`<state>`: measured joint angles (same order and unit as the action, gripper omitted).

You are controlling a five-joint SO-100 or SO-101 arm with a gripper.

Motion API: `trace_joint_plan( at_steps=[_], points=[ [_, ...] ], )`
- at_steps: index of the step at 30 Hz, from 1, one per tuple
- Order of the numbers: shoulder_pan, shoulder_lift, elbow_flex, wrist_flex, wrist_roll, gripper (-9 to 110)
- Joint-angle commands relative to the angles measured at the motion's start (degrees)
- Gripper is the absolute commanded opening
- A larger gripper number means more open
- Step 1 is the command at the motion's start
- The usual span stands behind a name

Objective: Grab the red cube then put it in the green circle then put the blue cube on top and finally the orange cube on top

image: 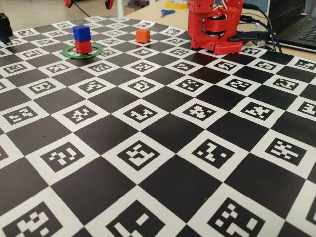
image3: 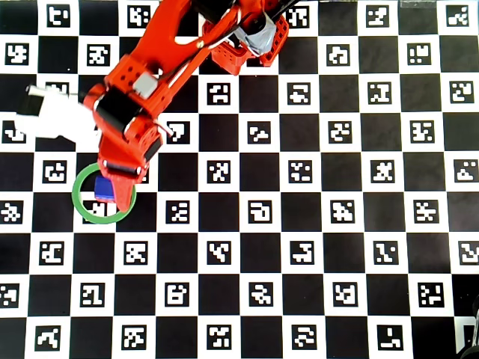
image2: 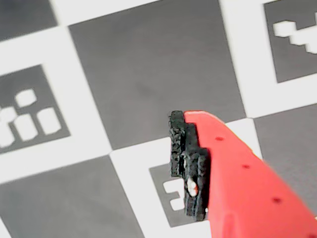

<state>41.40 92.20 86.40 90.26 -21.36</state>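
From the fixed view, shows the blue cube [image: 81, 32] stacked on the red cube [image: 83, 47] inside the green circle [image: 82, 52], so two steps look done. Leaves the orange cube [image: 142, 35] alone on the worktop [image: 158, 148], near the stack, waiting for its turn on top. From the wrist view, shows only the claw [image2: 181, 124] above bare squares, holding nothing; cannot tell if wide or narrow. From the overhead view, shows the claw [image3: 120, 196] hanging over the green circle [image3: 81, 206], half hiding the blue cube [image3: 102, 188].
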Motion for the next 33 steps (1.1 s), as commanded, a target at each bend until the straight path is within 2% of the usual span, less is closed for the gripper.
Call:
trace_joint_plan(
  at_steps=[1,11,22,33],
  points=[
    [2.9,10.5,3.8,-1.4,3.0,48],
    [10.7,19.3,15.8,-3.6,13.4,48],
    [19.2,27.7,29.7,-10.1,12.0,48],
    [22.9,32.5,38.4,-12.4,11.3,47]
  ],
)
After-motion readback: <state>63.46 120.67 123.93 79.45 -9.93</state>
